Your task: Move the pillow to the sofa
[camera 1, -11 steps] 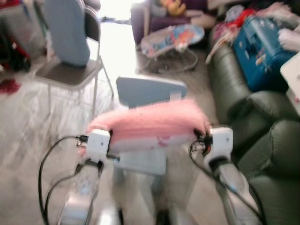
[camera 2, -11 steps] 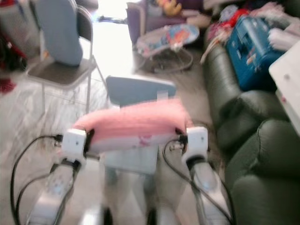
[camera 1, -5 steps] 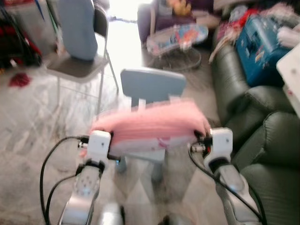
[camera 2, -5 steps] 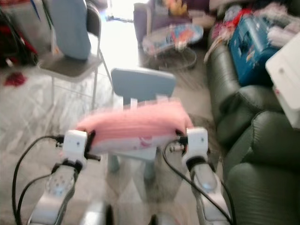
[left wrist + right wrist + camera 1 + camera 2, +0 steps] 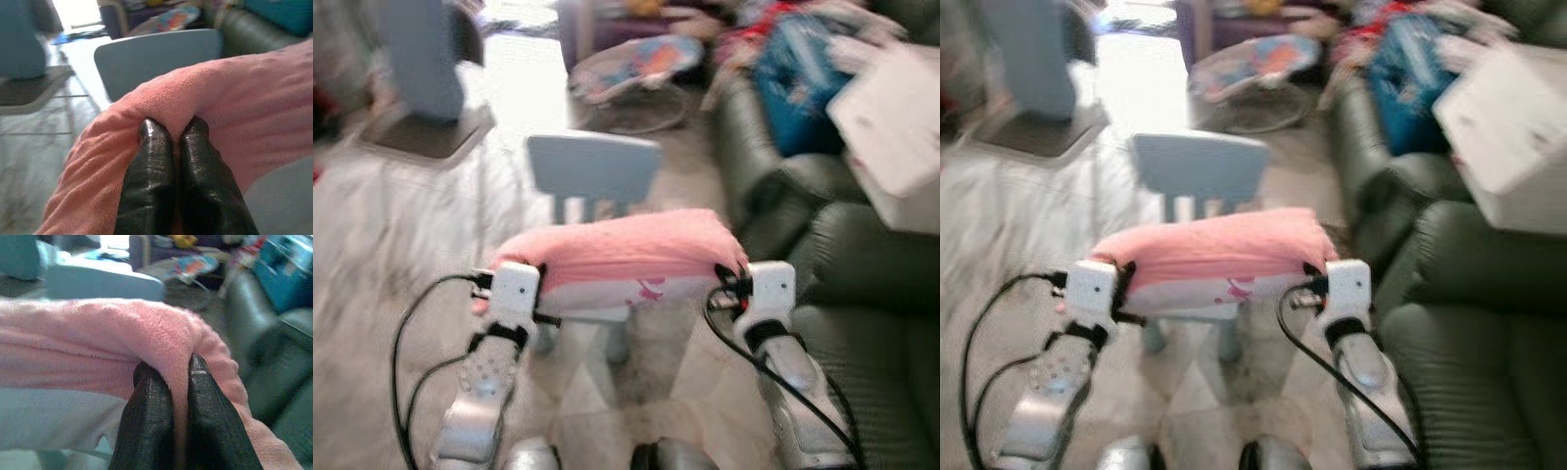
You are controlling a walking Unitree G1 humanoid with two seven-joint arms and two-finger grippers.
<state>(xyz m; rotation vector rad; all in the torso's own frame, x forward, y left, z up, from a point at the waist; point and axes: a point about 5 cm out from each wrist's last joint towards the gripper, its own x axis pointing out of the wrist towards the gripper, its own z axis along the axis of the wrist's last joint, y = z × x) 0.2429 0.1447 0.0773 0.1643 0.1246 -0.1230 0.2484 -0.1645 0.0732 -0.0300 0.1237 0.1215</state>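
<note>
Two tools: both pinched onto the same pink pillow (image 5: 619, 250), one at each end.
Left tool (image 5: 172, 133): fingers nearly together, a fold of pink fleece squeezed between them at the pillow's left end; white wrist block just beside that end in the eye views.
Right tool (image 5: 171, 368): fingers narrow, a ridge of the fleece clamped between them at the pillow's right end.
Pillow: held up in the air between the two tools, roughly level, pink fleece on top, paler panel with a small pink print on the side facing the camera.
Arms: silver, reaching forward from the bottom of the eye views, black cables looping off each wrist.
Small blue chair (image 5: 594, 168): beyond and partly under the pillow, backrest visible above the pillow's top edge; touching or not, can't tell.
Sofa (image 5: 862, 294): dark green, on the robot's right, just beside the right arm; pillow is not on it.
White box (image 5: 891, 117): on the sofa, further back.
Blue case (image 5: 798, 83): on the sofa beyond the white box, among clutter.
Folding chair (image 5: 426, 93): far left, blurred.
Baby bouncer (image 5: 636, 69): at back, on floor.
Floor (image 5: 382, 245): pale tiles.
</note>
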